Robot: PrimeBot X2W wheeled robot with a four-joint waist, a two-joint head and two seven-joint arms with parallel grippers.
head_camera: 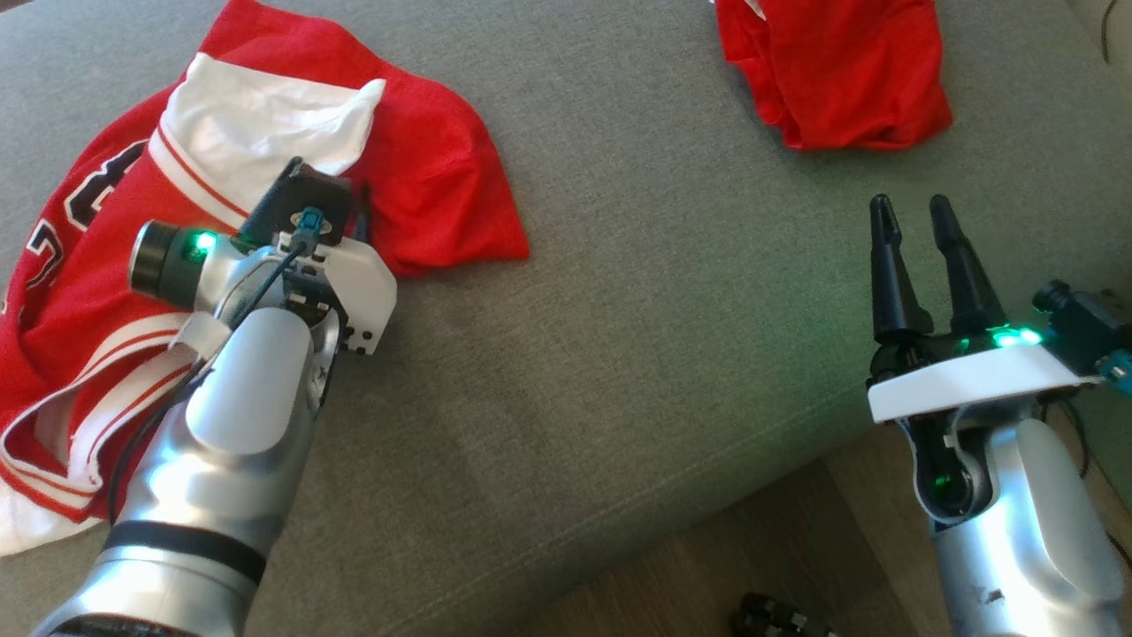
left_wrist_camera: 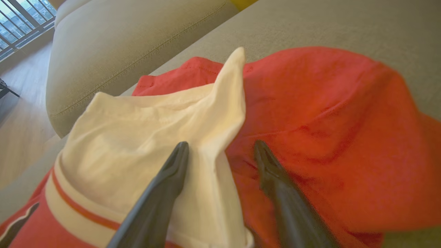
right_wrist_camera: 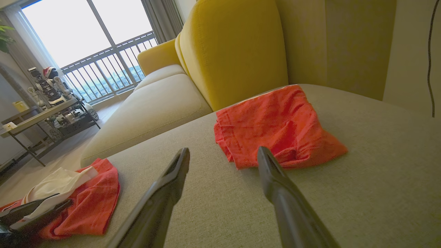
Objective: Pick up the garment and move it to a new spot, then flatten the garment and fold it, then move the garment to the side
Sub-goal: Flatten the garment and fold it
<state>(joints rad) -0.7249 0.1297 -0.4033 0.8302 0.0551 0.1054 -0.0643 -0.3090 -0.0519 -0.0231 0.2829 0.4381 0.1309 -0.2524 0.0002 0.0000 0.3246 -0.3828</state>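
The jersey lies in a messy heap at the left edge of the sofa seat. It is red, with a white part folded up on top. It is not flat and not folded, so I think this is the first step: picking it up.

The left pincer is wide open and low over the jersey. One finger is over the white fold and the other is over the red cloth beside it. It holds nothing. I cannot tell if the tips touch the cloth.

Next, I think it needs to go down a bit and close on the white fold.

The right pincer is wide open too, near the front right edge, holding nothing. Another red cloth sits at the far right corner.
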